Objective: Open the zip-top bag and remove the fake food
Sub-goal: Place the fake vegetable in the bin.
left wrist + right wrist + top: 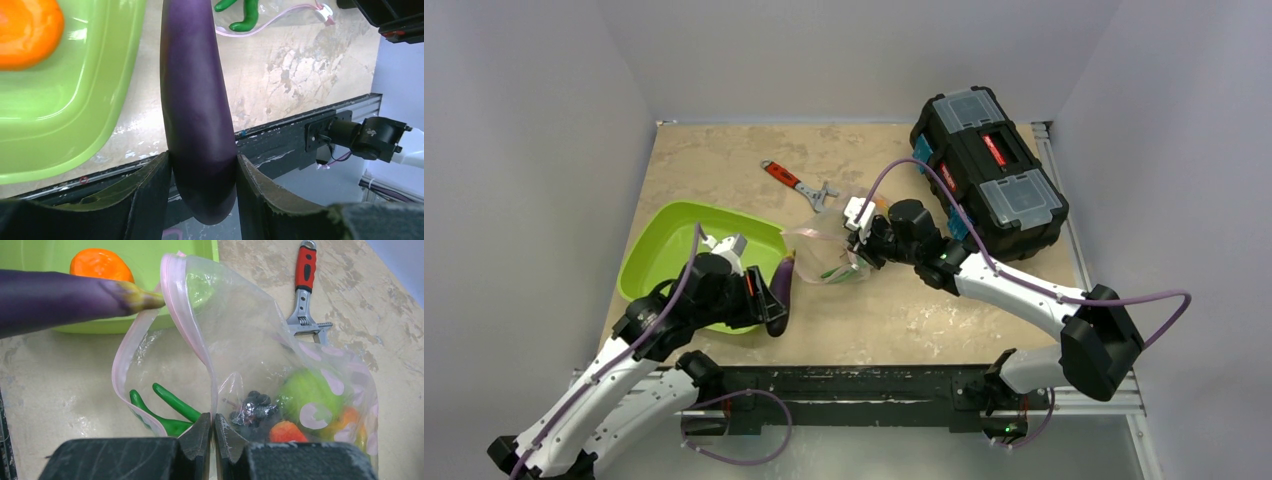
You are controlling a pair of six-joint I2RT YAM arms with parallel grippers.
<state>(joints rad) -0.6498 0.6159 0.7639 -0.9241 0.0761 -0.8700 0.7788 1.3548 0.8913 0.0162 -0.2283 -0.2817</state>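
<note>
The clear zip-top bag [260,355] with its pink zip strip lies open on the table [824,255]. My right gripper [214,427] is shut on the bag's upper zip edge and holds the mouth open. Inside are green pods [172,407], a dark grape cluster [255,405], a green fruit [307,392] and a red-orange piece [285,432]. My left gripper [202,192] is shut on the dark purple eggplant [195,100], held clear of the bag beside the green tray [684,250]; its stem tip [140,296] is at the bag's mouth. An orange fruit [27,30] lies in the tray.
A red-handled wrench [799,183] lies behind the bag. A black toolbox [989,170] stands at the back right. The table's front rail [300,135] is just below my left gripper.
</note>
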